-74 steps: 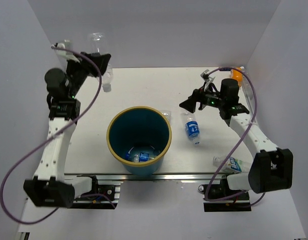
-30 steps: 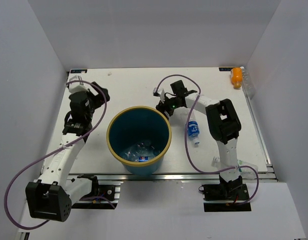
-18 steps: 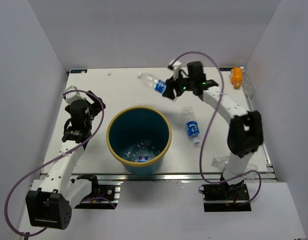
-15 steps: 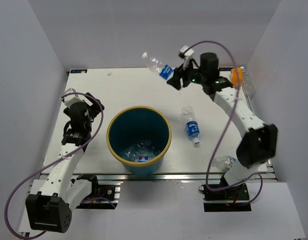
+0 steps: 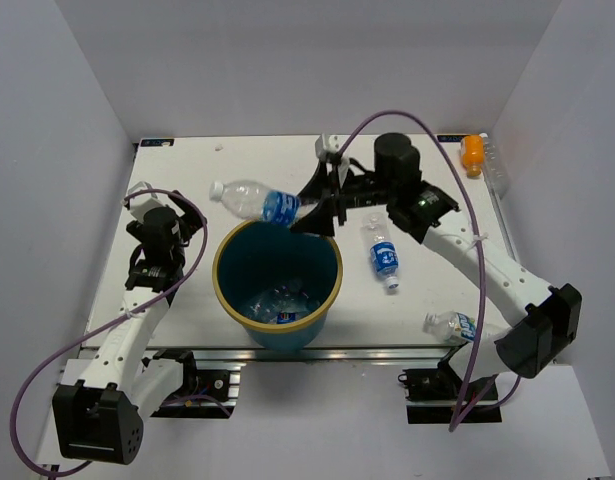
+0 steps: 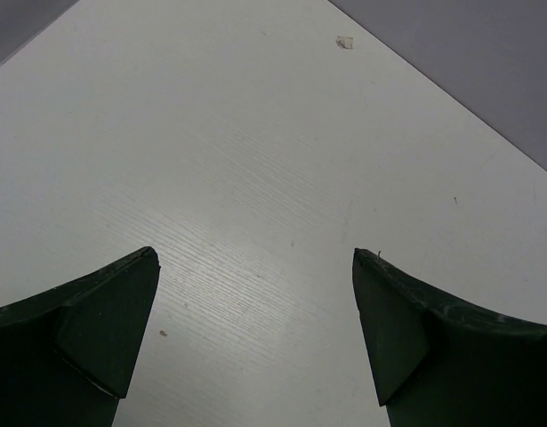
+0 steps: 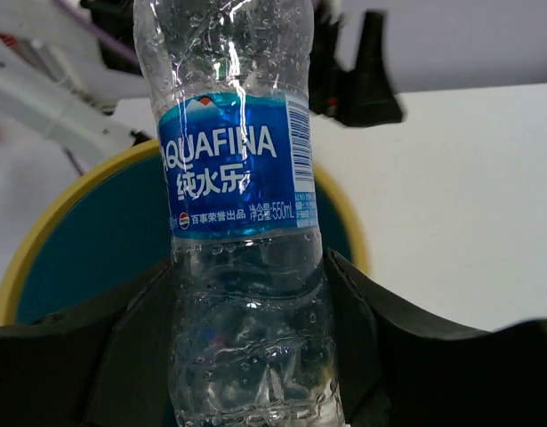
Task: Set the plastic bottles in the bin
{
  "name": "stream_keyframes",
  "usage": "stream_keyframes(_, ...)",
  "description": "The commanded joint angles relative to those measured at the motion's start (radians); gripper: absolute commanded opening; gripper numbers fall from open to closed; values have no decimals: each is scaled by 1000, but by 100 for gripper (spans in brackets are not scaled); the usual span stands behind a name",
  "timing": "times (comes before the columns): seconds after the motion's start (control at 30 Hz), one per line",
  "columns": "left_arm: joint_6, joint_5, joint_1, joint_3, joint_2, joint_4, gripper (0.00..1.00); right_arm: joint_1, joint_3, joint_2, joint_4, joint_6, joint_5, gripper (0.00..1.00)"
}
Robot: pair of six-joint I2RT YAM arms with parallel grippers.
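**Your right arm reaches out; your left arm is folded in.**
Your right arm runs from its base forward and leftward, and your right gripper points left, its jaws clamped on the lower half of a bottle. Your left arm rises straight forward from its base, with your left gripper tipped downward and its jaws spread wide.

The light is bright and even from above, with only soft, faint shadows on the white table. The blue-labelled bottle looks sharp and has small white glints; the bin behind it is slightly fuzzy.
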Motion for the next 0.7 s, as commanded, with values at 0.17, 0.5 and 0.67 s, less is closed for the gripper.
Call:
stream_keyframes(0.17, 25, -12, 5, -30, -33, 8, 98, 63, -103, -70, 55, 22, -116, 89)
stream_keyframes(0.5, 27, -12, 5, -31, -25, 11, 98, 63, -54, -87, 20, 39, -15, 89)
stream_keyframes(0.67, 25, -24, 5, -39, -27, 8, 98, -16, -63, -113, 14, 133, 250, 89)
